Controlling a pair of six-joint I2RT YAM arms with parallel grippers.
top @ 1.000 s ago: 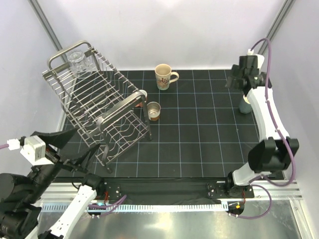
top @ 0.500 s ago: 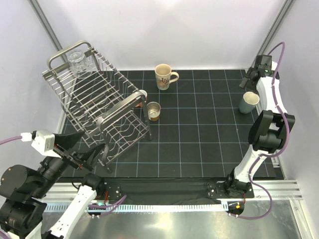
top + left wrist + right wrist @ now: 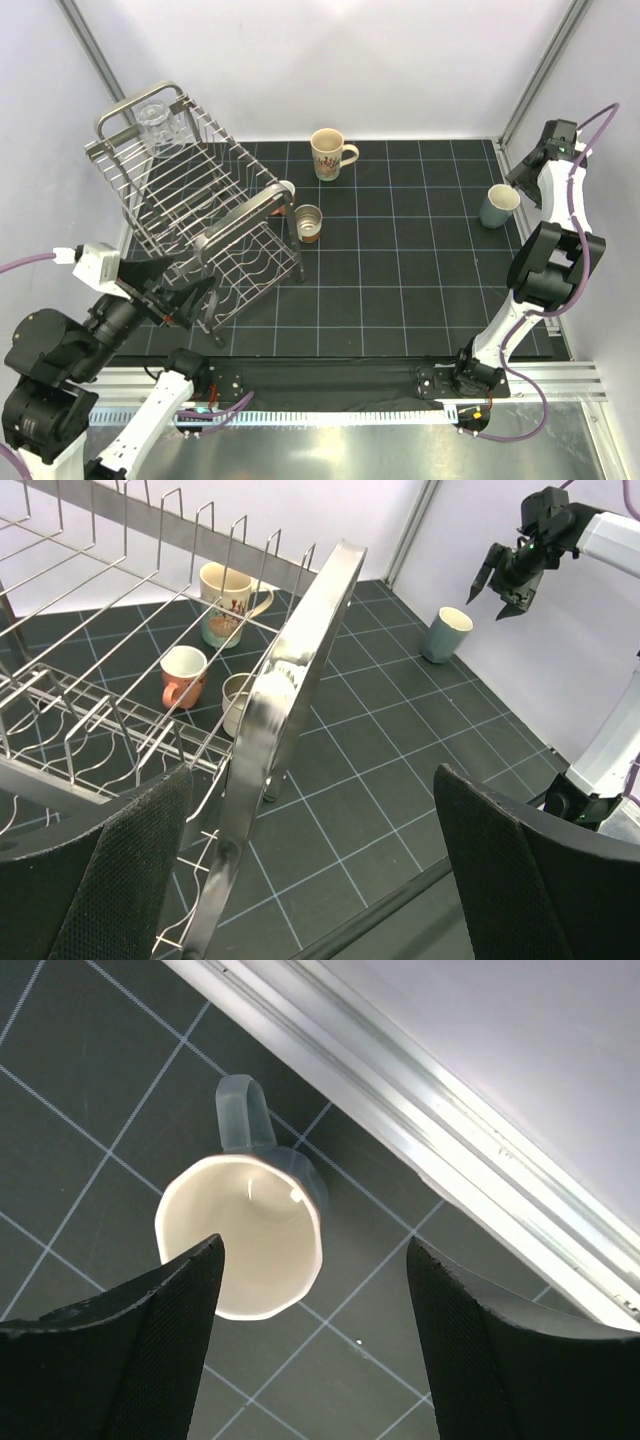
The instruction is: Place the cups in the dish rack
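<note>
The silver wire dish rack (image 3: 180, 205) stands tilted at the left, with the clear glass (image 3: 157, 122) in its far end. The cream mug (image 3: 327, 153) stands at the back. The salmon-pink mug (image 3: 287, 189) and the small brown-based cup (image 3: 308, 223) sit beside the rack's right handle (image 3: 300, 650). The grey-teal mug (image 3: 497, 205) stands upright at the far right. My right gripper (image 3: 524, 168) is open and empty, hovering above the grey-teal mug. My left gripper (image 3: 170, 290) is open and empty, just in front of the rack's near end.
A metal rail (image 3: 430, 1110) and the white wall run close to the right of the grey-teal mug. The black gridded mat (image 3: 400, 280) covers the table. The enclosure posts (image 3: 535, 70) stand at the back corners.
The right gripper swung from the back toward the right wall and now hangs over the grey-teal mug. The left gripper sank and moved toward the rack's near end.
</note>
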